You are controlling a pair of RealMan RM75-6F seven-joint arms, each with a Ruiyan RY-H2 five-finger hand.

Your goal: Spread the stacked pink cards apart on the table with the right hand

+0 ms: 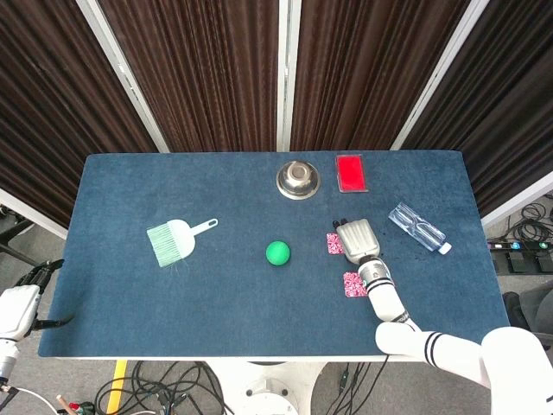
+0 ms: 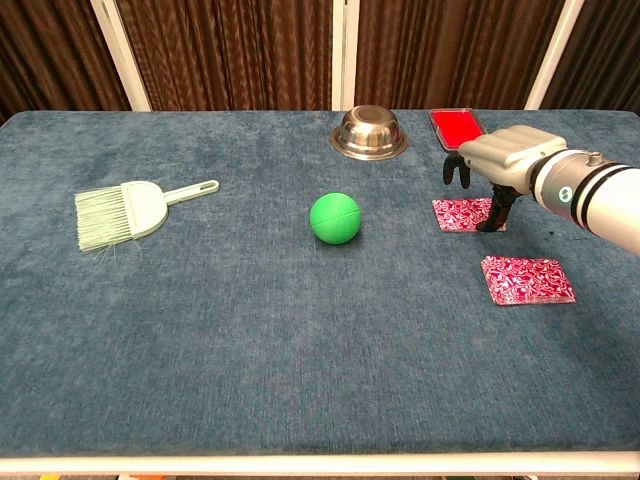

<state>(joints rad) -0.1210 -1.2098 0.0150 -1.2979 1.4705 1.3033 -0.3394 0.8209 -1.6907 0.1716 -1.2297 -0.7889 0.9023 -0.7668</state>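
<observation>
Chest view: two pink cards are seen lying flat and apart on the table (image 2: 250,330). The far card (image 2: 462,214) lies directly under the right hand (image 2: 500,160), whose down-curled fingers (image 2: 495,210) are spread, one tip touching the card's right edge; nothing is gripped. The near card (image 2: 527,279) lies toward the robot and slightly right of that hand, long axis running left to right. The left hand (image 1: 19,307), far off at the table's left corner, is open and empty.
</observation>
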